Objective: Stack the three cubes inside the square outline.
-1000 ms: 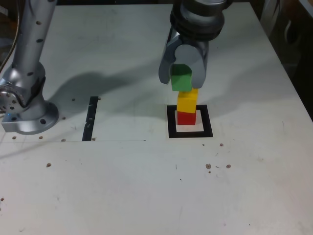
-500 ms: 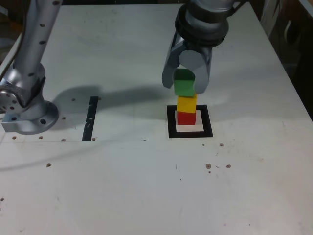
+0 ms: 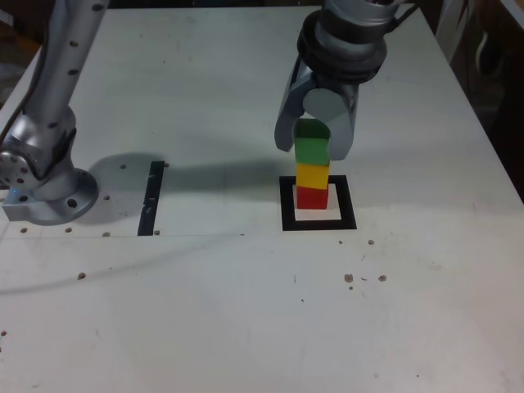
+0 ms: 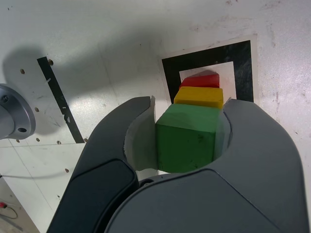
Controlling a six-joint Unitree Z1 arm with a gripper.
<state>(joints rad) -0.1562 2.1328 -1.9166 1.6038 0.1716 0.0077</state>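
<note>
Pincer (image 3: pixel 313 146) closed on solid green cube (image 3: pixel 311 151), one finger each side, right above the stack; whether the cube's underside already touches yellow, cannot tell. Below it: solid yellow cube (image 3: pixel 313 176), sitting on solid red cube (image 3: pixel 312 199), which stands on the pale centre of thick black square outline (image 3: pixel 288 205). In the exterior view, outline lies on the pale flat surface (image 3: pixel 205 311), nearer its right edge than the arm's base (image 3: pixel 51 184) is, well short of the far edge. Straight black tape strip (image 3: pixel 151 201) lies between base and outline, well apart from the stack.

Step in hand looks like setting green on top, last cube. To do it well: line up green's faces with yellow's first; in the wrist view a thin yellow sliver shows past green's right side, so a slight shift may be needed. Then straight down, slow, stop at contact. No pressing, it could skew the lower two. Open both fingers evenly, gently, so neither drags green sideways. Back off straight up, clear of the stack, before any swing toward the far edge.
</note>
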